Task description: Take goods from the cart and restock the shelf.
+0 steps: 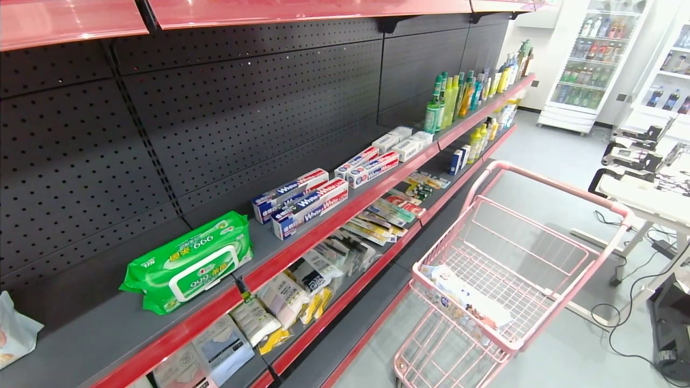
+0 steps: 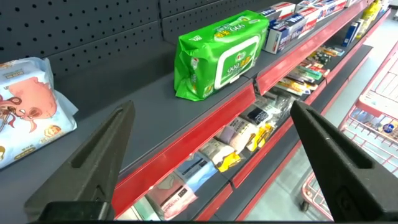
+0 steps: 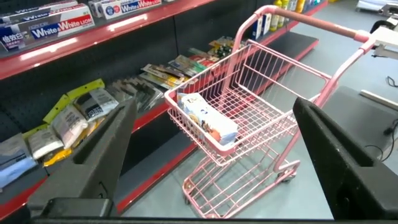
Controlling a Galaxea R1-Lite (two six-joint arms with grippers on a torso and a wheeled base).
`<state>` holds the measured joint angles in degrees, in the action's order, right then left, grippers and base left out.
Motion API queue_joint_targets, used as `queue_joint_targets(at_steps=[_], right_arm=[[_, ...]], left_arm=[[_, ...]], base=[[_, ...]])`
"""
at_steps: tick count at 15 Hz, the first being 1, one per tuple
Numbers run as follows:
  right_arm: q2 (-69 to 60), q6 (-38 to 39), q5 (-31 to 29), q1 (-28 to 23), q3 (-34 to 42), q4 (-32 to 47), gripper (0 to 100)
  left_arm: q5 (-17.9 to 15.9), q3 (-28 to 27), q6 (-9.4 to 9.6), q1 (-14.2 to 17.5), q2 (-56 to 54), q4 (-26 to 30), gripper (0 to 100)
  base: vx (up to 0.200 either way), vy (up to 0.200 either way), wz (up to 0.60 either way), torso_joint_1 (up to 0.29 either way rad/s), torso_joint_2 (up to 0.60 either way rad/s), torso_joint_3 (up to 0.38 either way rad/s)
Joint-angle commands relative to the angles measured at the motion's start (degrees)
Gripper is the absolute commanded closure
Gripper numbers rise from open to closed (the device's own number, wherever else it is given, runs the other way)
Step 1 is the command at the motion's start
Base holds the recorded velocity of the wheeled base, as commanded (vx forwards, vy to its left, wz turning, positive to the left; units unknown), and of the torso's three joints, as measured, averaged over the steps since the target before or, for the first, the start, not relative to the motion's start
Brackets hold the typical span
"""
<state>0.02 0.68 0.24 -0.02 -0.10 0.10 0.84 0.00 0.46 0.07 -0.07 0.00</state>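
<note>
The shelf (image 1: 81,334) runs along the left of the scene, its red front edge leading away to the far right. On its grey board a green pack of wet wipes (image 1: 188,261) is stood on its long side, close to the front edge. Farther along the same board, boxes of toothpaste (image 1: 310,207) are set in rows. To the near left of the green pack, well apart from it, a white soft pack with a cartoon print (image 2: 28,106) is lying. On the board below, flat packets (image 1: 285,293) are laid side by side. Bottles (image 1: 458,97) are lined up at the far end of the shelf, and a glass-door cooler (image 1: 587,59) is seen in the far right corner of the room.

The pink cart (image 1: 560,187) is parked on the floor to the right of the shelf, near it but apart from it. One white and blue pack (image 3: 208,121) is left in its basket, lying against the near wall.

The left gripper (image 2: 208,168) is held in front of the shelf with its fingers spread wide and nothing between them. The right gripper (image 3: 211,168) is held above the floor on the near side of the cart, its fingers likewise wide apart and holding nothing.
</note>
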Motion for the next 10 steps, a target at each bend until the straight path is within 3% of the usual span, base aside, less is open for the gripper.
queue_joint_targets(at_steps=[1,2,3,4,7,8,10], right_arm=[[3.67,0.72,-0.42,0.29,-5.62,-0.10,0],[16.76,4.94,-1.47,0.90,-16.60,-0.10,0],[37.77,18.65,-5.17,-0.06,-38.57,1.31,0],[46.47,19.36,-4.46,-0.68,-46.22,4.12,0],[60.36,16.19,2.13,-1.82,-46.22,2.63,0],[64.84,11.53,5.38,-2.52,-45.25,3.59,0],[69.94,5.29,6.44,-4.19,-44.20,9.22,0]], left_arm=[[0.04,0.00,0.06,0.01,0.07,0.00,0],[0.04,0.00,0.06,0.01,0.07,0.00,0],[0.04,0.00,-0.02,0.01,0.07,0.00,0],[0.04,0.00,-0.20,0.01,0.07,0.00,0],[0.04,0.00,-0.20,-0.07,0.07,0.00,0],[0.04,0.00,-0.29,-0.07,0.07,0.00,0],[0.04,0.00,-0.29,0.01,0.07,0.00,0]], base=[[0.000,0.000,0.00,0.000,0.00,0.000],[0.000,0.000,0.00,0.000,0.00,0.000],[0.000,0.000,0.00,0.000,0.00,0.000],[0.000,0.000,0.00,0.000,0.00,0.000],[0.000,0.000,0.00,0.000,0.00,0.000],[0.000,0.000,0.00,0.000,0.00,0.000],[0.000,0.000,0.00,0.000,0.00,0.000]])
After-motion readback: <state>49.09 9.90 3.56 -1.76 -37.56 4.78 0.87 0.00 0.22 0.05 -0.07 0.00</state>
